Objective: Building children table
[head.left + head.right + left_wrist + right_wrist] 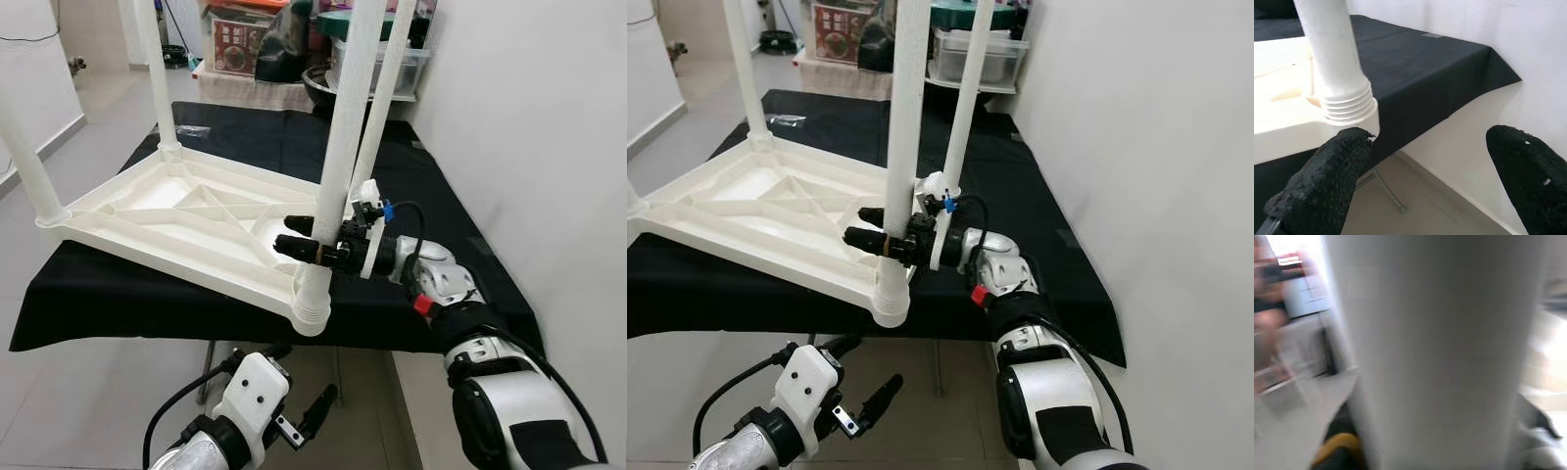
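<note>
A white plastic table [186, 220] lies upside down on a bench draped in black cloth [431, 196], its ribbed underside facing up and its legs standing upward from the corner sockets. The corner nearest the robot juts past the bench's front edge.

The right pincer [312, 238] reaches in from the right and is clamped on the near leg [338, 147], one black finger on each side of the tube, a little above the threaded socket [313, 306] where the leg meets the tabletop. In the right wrist view the leg [1440, 352] is a pale blur, pressed right up against the camera.

The left pincer [306, 409] hangs in front of the bench edge, slightly left of that same corner, touching nothing. Its fingers [1327, 186] are spread wide apart, and the left wrist view looks slightly down between them at the socket [1347, 105] and the cloth's corner against the white wall [529, 117].

Storage boxes [240, 39] stand behind the bench.
</note>
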